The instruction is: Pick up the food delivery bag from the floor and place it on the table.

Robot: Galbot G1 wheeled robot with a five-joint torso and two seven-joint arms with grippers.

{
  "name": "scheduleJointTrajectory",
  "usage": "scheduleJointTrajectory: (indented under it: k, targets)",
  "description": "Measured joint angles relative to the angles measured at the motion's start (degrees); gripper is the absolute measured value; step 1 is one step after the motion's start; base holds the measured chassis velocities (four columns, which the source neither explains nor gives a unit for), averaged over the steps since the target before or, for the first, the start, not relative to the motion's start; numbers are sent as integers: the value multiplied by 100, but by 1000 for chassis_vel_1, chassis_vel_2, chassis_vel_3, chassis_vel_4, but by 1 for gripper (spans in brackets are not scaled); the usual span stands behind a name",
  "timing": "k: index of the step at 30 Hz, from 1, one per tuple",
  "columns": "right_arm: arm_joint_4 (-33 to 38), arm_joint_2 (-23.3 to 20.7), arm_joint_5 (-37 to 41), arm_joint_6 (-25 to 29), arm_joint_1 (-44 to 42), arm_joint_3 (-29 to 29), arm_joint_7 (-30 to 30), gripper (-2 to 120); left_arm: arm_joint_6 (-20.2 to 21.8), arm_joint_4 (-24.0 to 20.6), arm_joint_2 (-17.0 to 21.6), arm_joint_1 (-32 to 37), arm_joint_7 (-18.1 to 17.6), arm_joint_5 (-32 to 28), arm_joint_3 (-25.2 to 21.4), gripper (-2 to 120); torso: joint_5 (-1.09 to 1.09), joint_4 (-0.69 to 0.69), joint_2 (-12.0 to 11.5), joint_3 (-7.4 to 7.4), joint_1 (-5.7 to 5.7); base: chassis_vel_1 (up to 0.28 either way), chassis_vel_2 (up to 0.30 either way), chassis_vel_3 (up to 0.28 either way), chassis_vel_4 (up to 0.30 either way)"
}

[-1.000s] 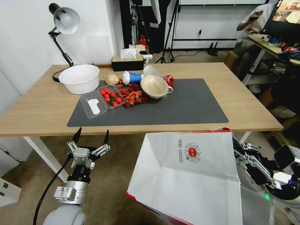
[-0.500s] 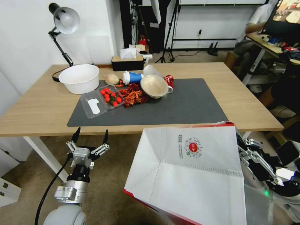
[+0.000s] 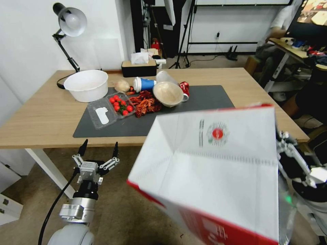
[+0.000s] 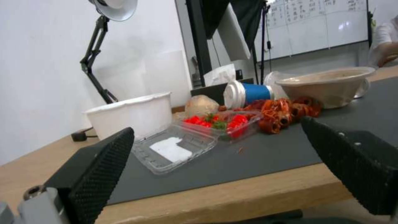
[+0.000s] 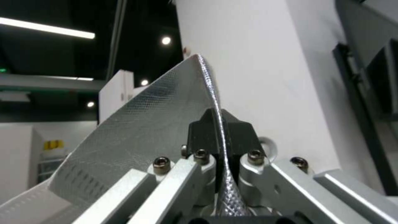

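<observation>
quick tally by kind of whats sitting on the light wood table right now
bowls: 2, big white plastic bowl, beige paper bowl upright
cups: 2, blue paper cup with white lid, lying down, clear plastic cup, lying down
clear plastic clamshell boxes: 1, holding cherry tomatoes
black tissue boxes: 1
dark grey mats: 1
total: 7, plus a red can, an onion-like round item, crayfish and a lamp

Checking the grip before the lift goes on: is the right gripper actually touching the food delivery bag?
Touching. In the right wrist view the right gripper has both fingers pinched on the foil-lined edge of the food delivery bag.
</observation>
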Motion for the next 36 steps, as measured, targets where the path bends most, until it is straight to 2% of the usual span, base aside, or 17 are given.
scheduleJointTrajectory:
  k: [2, 5, 6, 10, 12, 18, 23, 32, 36]
  targets:
    - [39, -44, 60, 56, 77, -15, 192, 0, 0, -1, -7, 3, 1, 3, 2, 100, 0, 0, -1, -1, 0, 0, 0, 0, 0]
    - [130, -167, 163, 239, 333, -84, 795, 0, 0, -1, -12, 4, 6, 7, 13, 100, 0, 1, -5, -3, -1, 0, 0, 0, 0]
    - [130, -167, 163, 239, 333, -84, 795, 0, 0, -1, -12, 4, 6, 7, 13, 100, 0, 1, -5, -3, -1, 0, 0, 0, 0]
    - [203, -269, 199, 466, 554, -205, 1406, 0, -2, 16, 45, -9, 6, 30, 23, 100, 0, 0, -9, -5, -3, 0, 0, 0, 0]
    - [208, -274, 200, 477, 568, -214, 1450, 0, -2, 18, 45, -10, 6, 31, 23, 100, 0, 0, -9, -5, -3, 0, 0, 0, 0]
    - [273, -386, 190, 670, 842, -327, 2292, 0, -4, 36, 29, -20, -1, 54, 47, 100, 1, 1, -12, -7, -4, 0, 0, 0, 0]
    - [281, -464, 168, 710, 946, -333, 2629, 0, -6, 63, 28, -43, -50, 66, 64, 100, 1, 0, -14, -8, -5, 0, 0, 0, 0]
    - [184, -722, 86, 809, 1315, -333, 3681, 0, -13, 113, 10, -87, -77, 119, 118, 100, 1, 0, -16, -9, -6, 0, 0, 0, 0]
    - [40, -859, 128, 848, 1537, -343, 3898, 0, -13, 124, 10, -96, -91, 139, 122, 100, 1, 0, -16, -9, -6, 0, 0, 0, 0]
